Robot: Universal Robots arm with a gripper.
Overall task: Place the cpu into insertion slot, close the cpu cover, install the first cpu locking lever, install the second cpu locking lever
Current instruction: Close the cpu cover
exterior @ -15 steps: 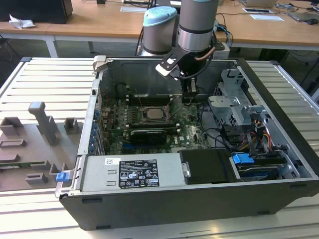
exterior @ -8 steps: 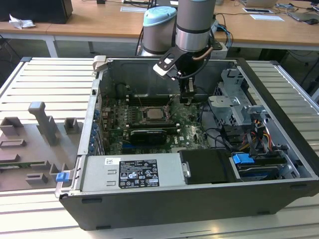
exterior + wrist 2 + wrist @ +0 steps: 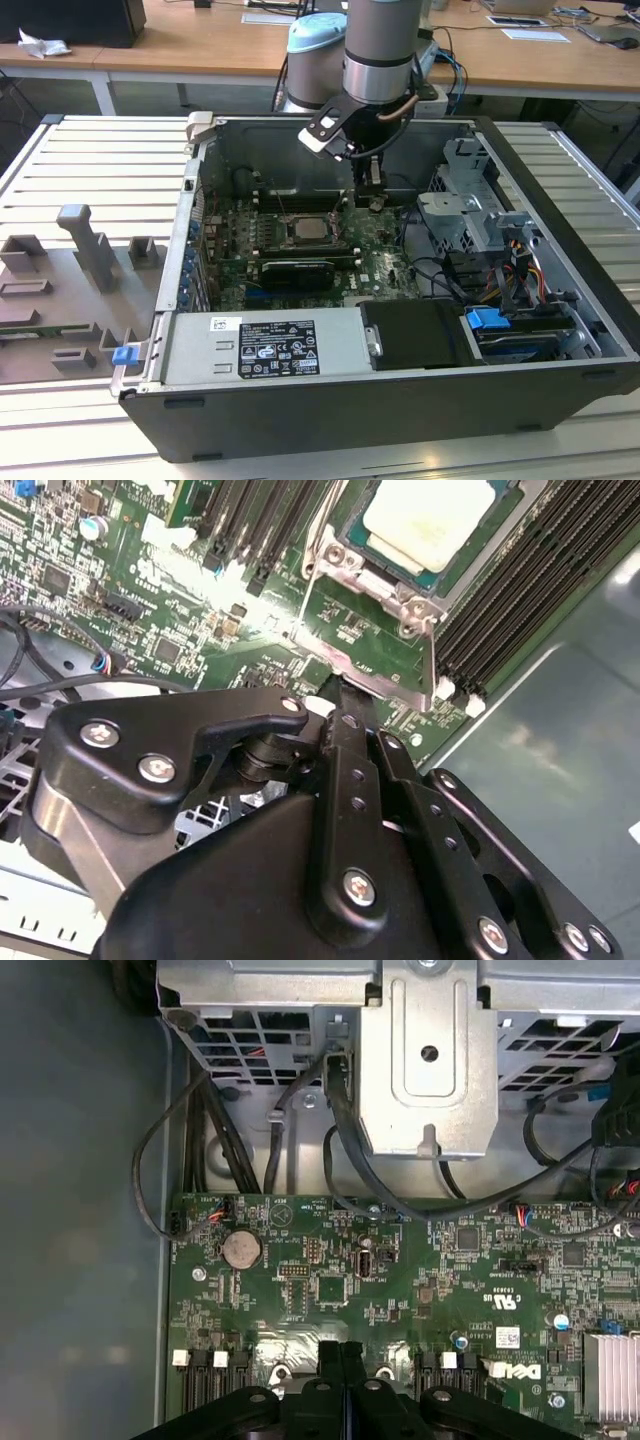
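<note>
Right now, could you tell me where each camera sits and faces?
Exterior view: off the arm, looking down into the computer case; arm and gripper show.
Second wrist view: on the wrist, facing the cpu past the gripper.
First wrist view: on the wrist, facing motherboard and drive cage past the gripper.
Both wrist views share gripper and motherboard.

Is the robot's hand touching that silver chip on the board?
Apart. In the second wrist view the hand ends short of the cpu, with a stretch of green board showing between them.
</note>
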